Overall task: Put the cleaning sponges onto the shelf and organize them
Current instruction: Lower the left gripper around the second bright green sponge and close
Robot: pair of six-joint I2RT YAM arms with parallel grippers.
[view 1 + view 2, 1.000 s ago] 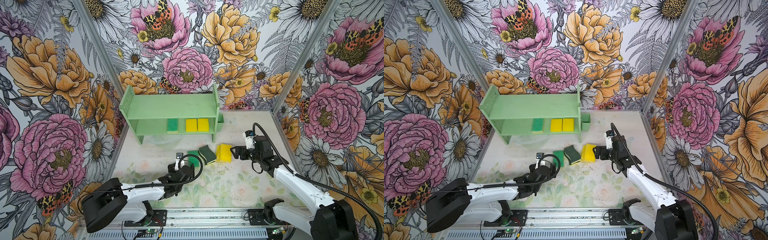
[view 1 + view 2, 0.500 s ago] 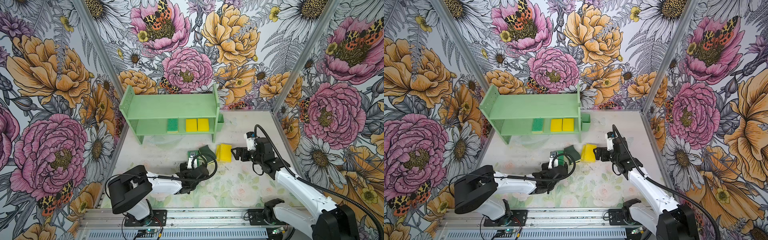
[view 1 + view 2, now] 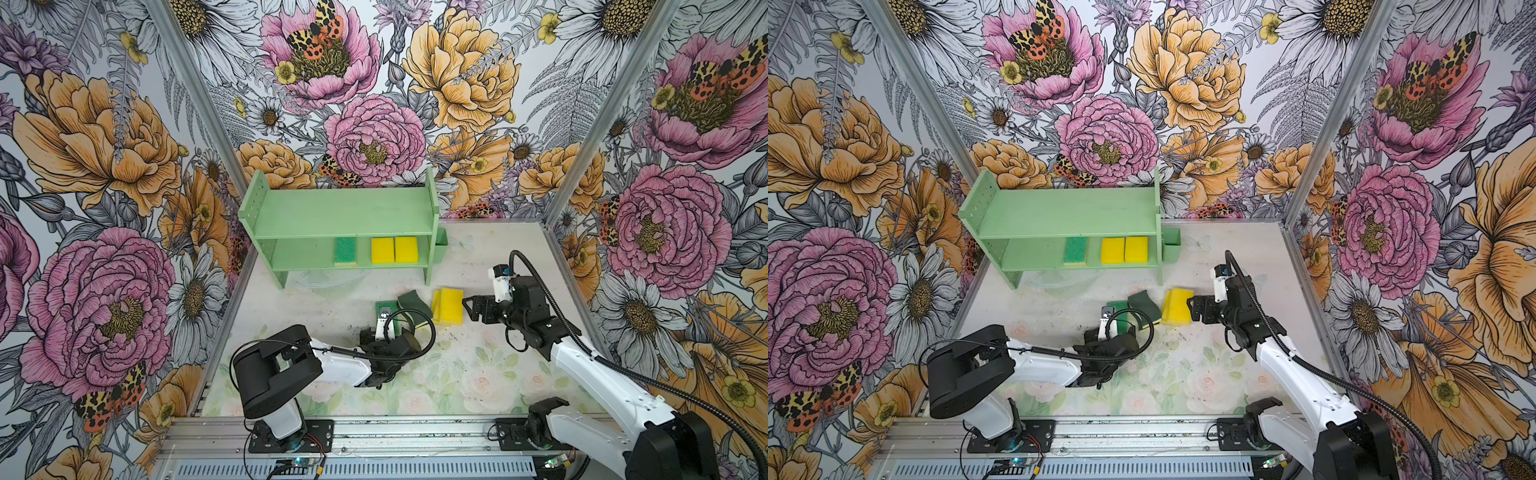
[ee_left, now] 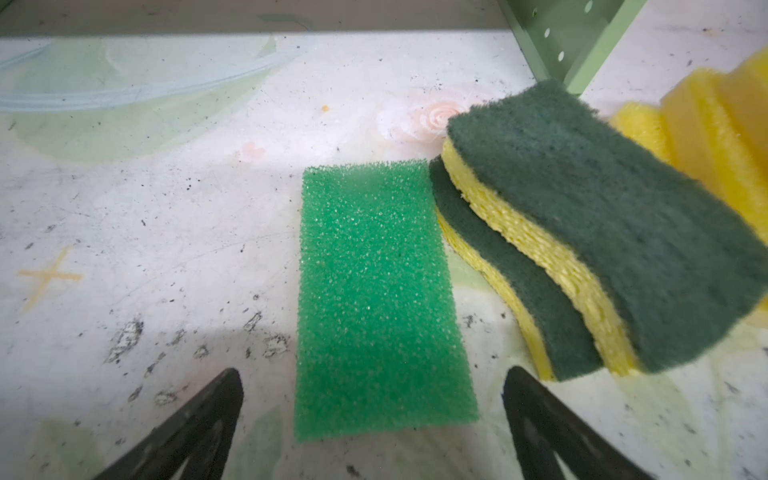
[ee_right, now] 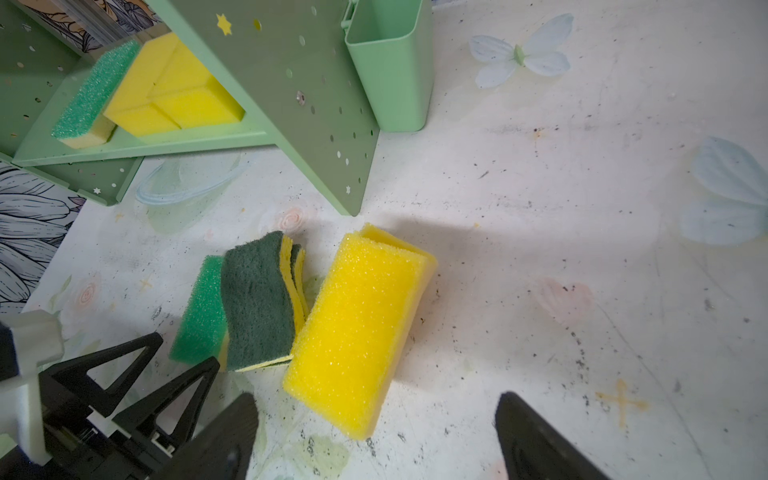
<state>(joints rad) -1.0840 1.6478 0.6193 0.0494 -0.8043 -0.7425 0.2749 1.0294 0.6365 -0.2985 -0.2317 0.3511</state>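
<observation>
Bright green sponge (image 4: 382, 299) lies flat on the table (image 4: 145, 249); the left gripper (image 4: 372, 374) is spread wide over its near end, pinching nothing.
Best grab looks like dropping a finger down each long edge and squeezing mid-length. Watch the two wavy dark green sponges (image 4: 602, 216) stacked against its side, since they could get dragged along. Yellow sponges (image 5: 361, 328) sit just past those, with the right gripper (image 5: 376, 397) spread and empty beside them. The shelf (image 3: 340, 212) has one green-topped sponge (image 3: 345, 250) and two yellow ones (image 3: 394, 250) on its lower tier, with free room beside them.
</observation>
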